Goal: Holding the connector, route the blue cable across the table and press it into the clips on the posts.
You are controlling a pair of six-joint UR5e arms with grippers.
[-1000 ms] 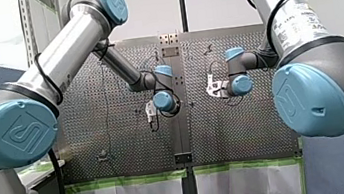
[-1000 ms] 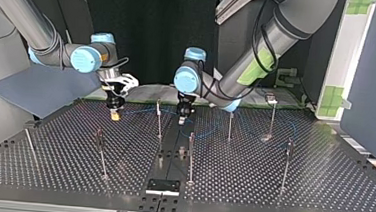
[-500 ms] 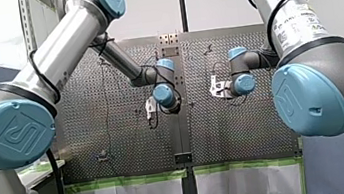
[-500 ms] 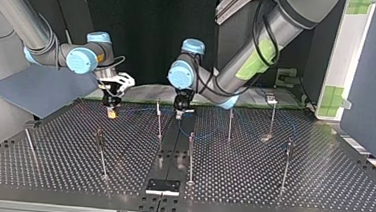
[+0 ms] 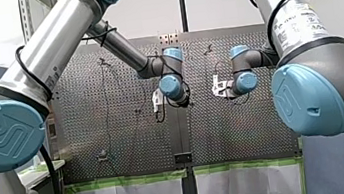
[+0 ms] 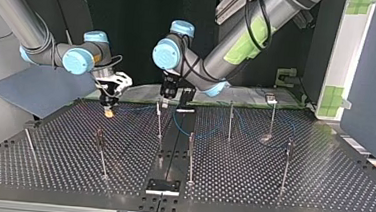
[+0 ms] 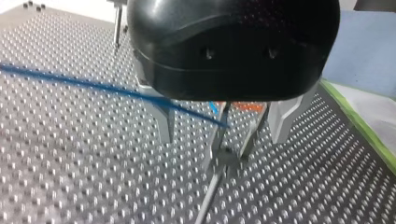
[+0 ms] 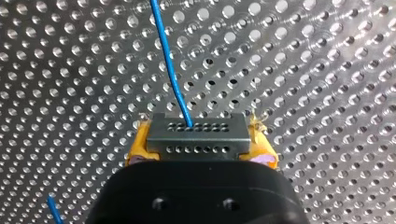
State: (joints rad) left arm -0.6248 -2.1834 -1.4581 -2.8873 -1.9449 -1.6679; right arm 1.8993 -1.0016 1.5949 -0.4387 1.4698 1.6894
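My right gripper (image 8: 201, 145) has yellow pads shut on a grey connector (image 8: 196, 129). The blue cable (image 8: 170, 70) leaves the connector's face and runs ahead over the perforated table. In the top view, my right gripper (image 6: 108, 108) hangs low at the back left. My left gripper (image 6: 165, 102) hovers just behind a thin post (image 6: 159, 120). In the left wrist view, my left gripper (image 7: 222, 140) is open, its metal fingers (image 7: 166, 125) either side of a post's clip (image 7: 219, 161). The blue cable (image 7: 93, 85) slants in between them, above the clip.
Several thin posts stand on the table, such as one (image 6: 230, 121) near the middle and another (image 6: 287, 163) at the top view's right. A black plate (image 6: 163, 186) lies at the front edge. A blue-grey panel (image 6: 36, 90) leans at the left.
My left arm has swung toward the top view's left and back, bringing its gripper behind the middle-left post. My right gripper has drifted slightly left with the connector.
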